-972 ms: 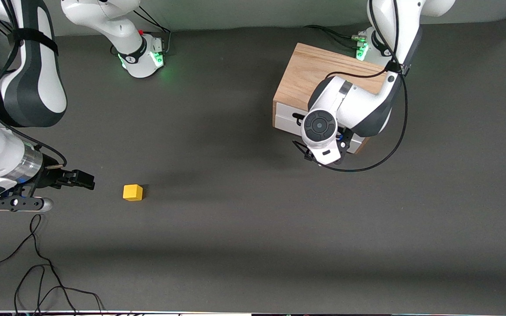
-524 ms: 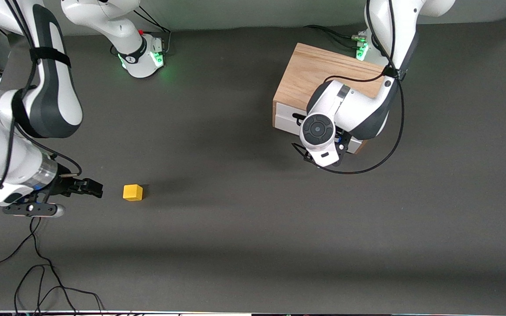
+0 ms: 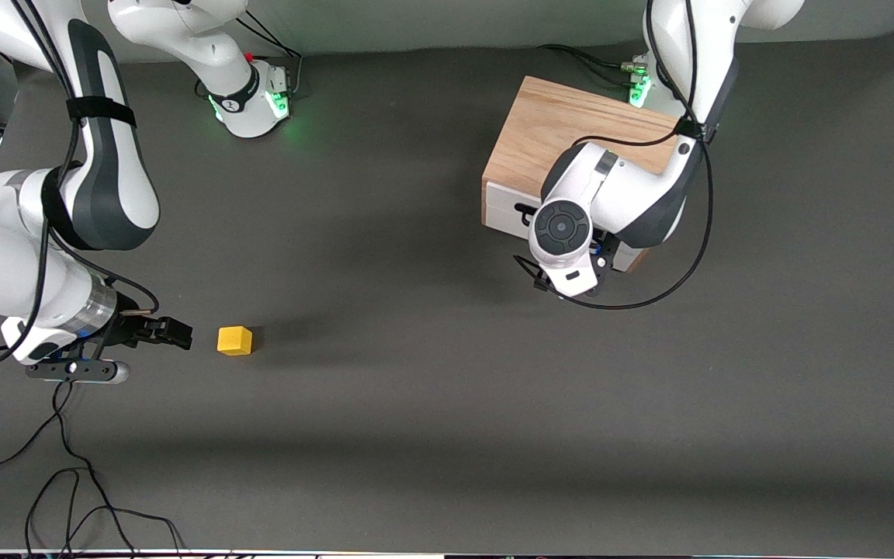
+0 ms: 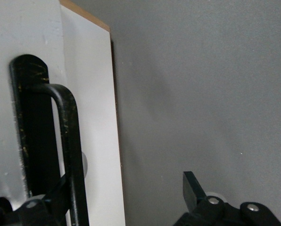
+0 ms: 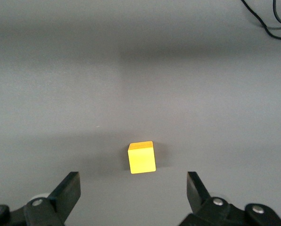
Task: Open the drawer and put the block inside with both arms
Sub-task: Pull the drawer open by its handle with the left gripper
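Observation:
The yellow block (image 3: 234, 340) lies on the dark table toward the right arm's end. My right gripper (image 3: 177, 333) hovers well above it, to one side, open. In the right wrist view the block (image 5: 141, 157) sits a little ahead of the right gripper (image 5: 133, 190), centred on the gap between its spread fingers. The oak box (image 3: 548, 132) stands toward the left arm's end, and its drawer (image 3: 505, 211) looks closed. The left arm's wrist (image 3: 563, 227) covers the drawer front and hides the gripper there. In the left wrist view the left gripper (image 4: 126, 193) is open at the black handle (image 4: 72, 141), which runs close to one finger.
Loose black cables (image 3: 67, 466) lie on the table near the front edge at the right arm's end. A cable loop (image 3: 649, 299) hangs from the left arm in front of the box. Both bases (image 3: 257, 105) glow green at the back.
The right arm has lowered its open gripper toward the block. The left wrist has shifted slightly toward the drawer front. The block has not moved.

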`<action>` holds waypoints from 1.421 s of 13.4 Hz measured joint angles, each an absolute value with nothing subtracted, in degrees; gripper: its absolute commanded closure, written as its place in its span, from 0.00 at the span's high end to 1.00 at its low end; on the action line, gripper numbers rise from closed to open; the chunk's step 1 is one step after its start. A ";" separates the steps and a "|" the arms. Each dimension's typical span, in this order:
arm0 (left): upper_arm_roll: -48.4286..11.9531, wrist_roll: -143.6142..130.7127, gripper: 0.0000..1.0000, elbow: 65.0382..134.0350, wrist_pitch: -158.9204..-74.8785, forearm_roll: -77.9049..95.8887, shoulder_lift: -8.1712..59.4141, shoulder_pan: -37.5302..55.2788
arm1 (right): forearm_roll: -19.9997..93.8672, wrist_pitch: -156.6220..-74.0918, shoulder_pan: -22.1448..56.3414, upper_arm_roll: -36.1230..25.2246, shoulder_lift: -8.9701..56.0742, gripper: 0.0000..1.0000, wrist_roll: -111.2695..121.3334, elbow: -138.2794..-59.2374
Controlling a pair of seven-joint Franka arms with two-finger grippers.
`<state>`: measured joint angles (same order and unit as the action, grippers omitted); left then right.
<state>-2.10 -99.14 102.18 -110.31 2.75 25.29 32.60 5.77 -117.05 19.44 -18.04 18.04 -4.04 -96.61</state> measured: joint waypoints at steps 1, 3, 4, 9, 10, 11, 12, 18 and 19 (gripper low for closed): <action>-2.12 -99.11 1.00 102.10 -110.70 2.52 25.33 32.61 | 5.81 -116.71 19.44 -18.04 17.42 1.00 -4.04 -96.44; -2.13 -99.11 1.00 101.41 -111.41 1.95 25.62 32.61 | 5.83 -113.76 19.46 -18.04 14.93 1.00 -4.04 -95.69; -2.13 -99.10 1.00 100.93 -112.12 1.79 25.85 32.61 | 5.85 -112.22 19.52 -17.99 13.66 1.00 -4.04 -95.10; -2.04 -99.03 1.00 96.85 -112.99 1.15 28.07 32.61 | 5.91 -111.18 21.68 -17.59 13.61 1.00 -4.04 -94.56; -2.03 -98.99 1.00 95.96 -112.99 1.05 28.62 32.61 | 5.91 -111.21 21.60 -17.70 13.93 1.00 -4.04 -94.56; -2.02 -98.86 1.00 95.12 -112.99 0.97 29.25 32.61 | 5.91 -111.24 21.48 -17.80 14.07 1.00 -4.04 -94.56; -2.02 -98.73 1.00 94.29 -112.99 0.91 29.84 32.61 | 5.91 -111.24 21.40 -17.86 14.10 1.00 -4.04 -94.56; -1.93 -98.43 1.00 91.24 -115.58 0.58 31.06 32.57 | 5.91 -111.47 21.40 -18.04 14.11 1.00 -4.04 -94.55; -1.91 -98.33 1.00 90.64 -115.59 0.58 31.21 32.57 | 5.91 -111.47 21.40 -18.05 14.13 1.00 -4.04 -94.55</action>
<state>-1.91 -98.33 90.64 -115.59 0.58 31.21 32.57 5.91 -111.47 21.40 -18.05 14.13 -4.04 -94.55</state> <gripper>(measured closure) 0.000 0.000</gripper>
